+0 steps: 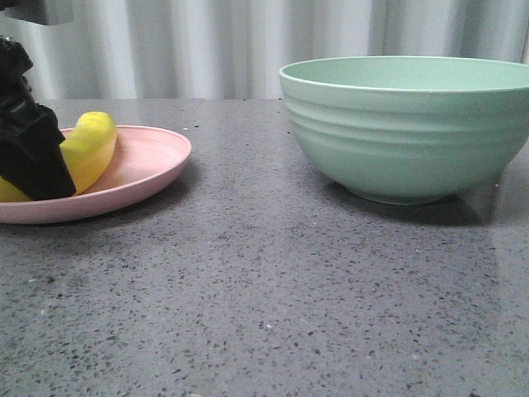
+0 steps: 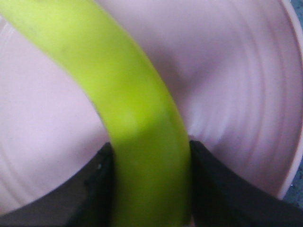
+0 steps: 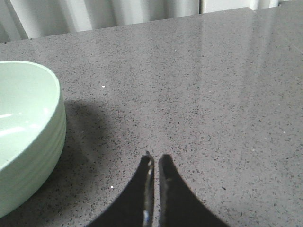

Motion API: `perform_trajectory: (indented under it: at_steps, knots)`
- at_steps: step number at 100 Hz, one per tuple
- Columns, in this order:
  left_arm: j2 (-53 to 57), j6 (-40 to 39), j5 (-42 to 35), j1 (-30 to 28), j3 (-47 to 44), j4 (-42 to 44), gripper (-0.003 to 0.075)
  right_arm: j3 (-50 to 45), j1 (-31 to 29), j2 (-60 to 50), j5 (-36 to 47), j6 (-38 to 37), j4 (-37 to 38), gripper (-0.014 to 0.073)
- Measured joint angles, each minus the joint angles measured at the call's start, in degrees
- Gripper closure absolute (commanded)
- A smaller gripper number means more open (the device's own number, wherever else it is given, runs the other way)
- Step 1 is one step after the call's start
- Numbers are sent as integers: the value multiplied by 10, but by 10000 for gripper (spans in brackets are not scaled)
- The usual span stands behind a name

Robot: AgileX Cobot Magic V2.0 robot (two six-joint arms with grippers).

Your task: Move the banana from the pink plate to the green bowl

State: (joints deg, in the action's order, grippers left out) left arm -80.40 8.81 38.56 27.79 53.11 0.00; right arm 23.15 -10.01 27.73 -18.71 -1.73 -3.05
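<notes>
The yellow banana point(image 1: 91, 147) lies on the pink plate point(image 1: 153, 169) at the far left of the table. My left gripper point(image 1: 33, 149) is down on the plate, shut on the banana point(image 2: 137, 123); in the left wrist view its black fingers point(image 2: 94, 189) press both sides of the fruit over the plate point(image 2: 236, 94). The green bowl point(image 1: 409, 124) stands at the right, empty as far as shows, and also appears in the right wrist view point(image 3: 26, 132). My right gripper point(image 3: 155, 158) is shut and empty over bare table beside the bowl.
The grey speckled tabletop point(image 1: 264, 298) stretches between plate and bowl and across the front. A pale pleated curtain point(image 1: 231, 41) hangs behind the table's far edge.
</notes>
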Motion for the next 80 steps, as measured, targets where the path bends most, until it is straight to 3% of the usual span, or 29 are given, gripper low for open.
perform_trajectory:
  at_steps: [7, 30, 50, 59, 80]
  knots:
    - [0, 0, 0, 0, 1, 0, 739, 0, 0, 0, 0, 0, 0, 657]
    - [0, 9, 18, 0, 18, 18, 741, 24, 7, 0, -34, 12, 0, 657]
    - [-1, 55, 60, 32, 87, 5, 741, 113, 53, 27, -150, 32, -4, 641]
    - [-1, 73, 75, 67, 119, 0, 741, 154, 79, 55, -203, 34, -20, 547]
    - [-1, 84, 101, 159, 189, -5, 741, 245, 153, 133, -244, 35, -101, 195]
